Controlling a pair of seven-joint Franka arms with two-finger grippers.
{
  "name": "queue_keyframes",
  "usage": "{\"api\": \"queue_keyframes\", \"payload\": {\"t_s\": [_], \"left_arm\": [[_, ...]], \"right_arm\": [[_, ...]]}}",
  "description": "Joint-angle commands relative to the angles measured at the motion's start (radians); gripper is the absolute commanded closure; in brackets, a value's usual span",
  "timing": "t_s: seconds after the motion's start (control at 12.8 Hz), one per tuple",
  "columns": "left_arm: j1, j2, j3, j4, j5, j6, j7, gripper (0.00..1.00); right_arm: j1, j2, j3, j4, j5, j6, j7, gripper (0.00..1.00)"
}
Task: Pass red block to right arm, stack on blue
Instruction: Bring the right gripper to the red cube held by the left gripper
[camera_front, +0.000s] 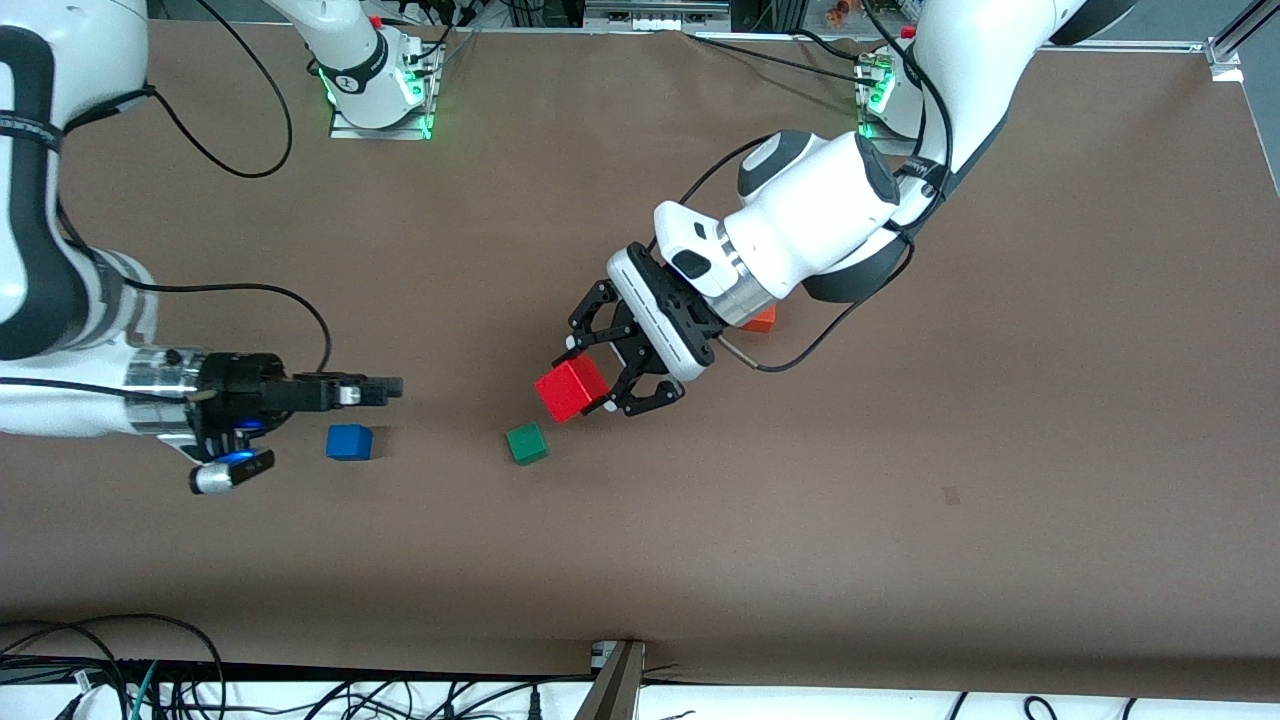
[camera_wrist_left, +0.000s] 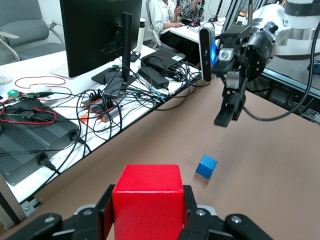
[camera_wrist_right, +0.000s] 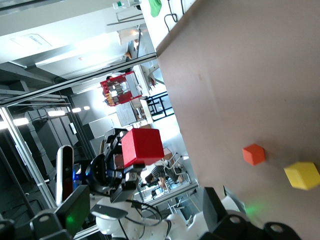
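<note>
My left gripper (camera_front: 592, 386) is shut on the red block (camera_front: 571, 388) and holds it in the air over the middle of the table, high above the green cube (camera_front: 526, 443). The left wrist view shows the red block (camera_wrist_left: 147, 192) clamped between the two fingers. The blue cube (camera_front: 349, 441) lies on the table toward the right arm's end and also shows in the left wrist view (camera_wrist_left: 206, 166). My right gripper (camera_front: 392, 387) is open and empty, held level high above the table, pointing at the red block (camera_wrist_right: 141, 146).
An orange cube (camera_front: 761, 320) lies partly hidden under the left wrist; it shows in the right wrist view (camera_wrist_right: 254, 154) beside a yellow cube (camera_wrist_right: 302, 175). Cables and the table's edge (camera_front: 620, 660) run along the side nearest the front camera.
</note>
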Motion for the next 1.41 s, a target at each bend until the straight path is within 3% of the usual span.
{"api": "queue_keyframes", "payload": {"t_s": [0.0,0.16,0.39,0.7,1.33], "left_arm": [[-0.042,0.056,-0.003,0.099,-0.020,0.003,0.052,1.00],[-0.053,0.064,-0.002,0.118,-0.019,0.003,0.053,1.00],[-0.129,0.074,0.086,0.165,-0.037,0.001,0.052,1.00],[-0.183,0.128,0.121,0.243,-0.041,0.001,0.053,1.00],[-0.188,0.139,0.118,0.253,-0.065,-0.001,0.052,1.00]], "right_arm": [[0.044,0.046,-0.002,0.037,0.043,0.085,-0.047,0.00],[0.077,0.064,-0.002,0.042,0.073,0.151,-0.076,0.00],[0.110,0.070,-0.002,0.052,0.090,0.203,-0.080,0.00],[0.136,0.064,-0.002,0.054,0.121,0.243,-0.071,0.00],[0.142,0.084,-0.003,0.052,0.173,0.256,-0.182,0.00]]}}
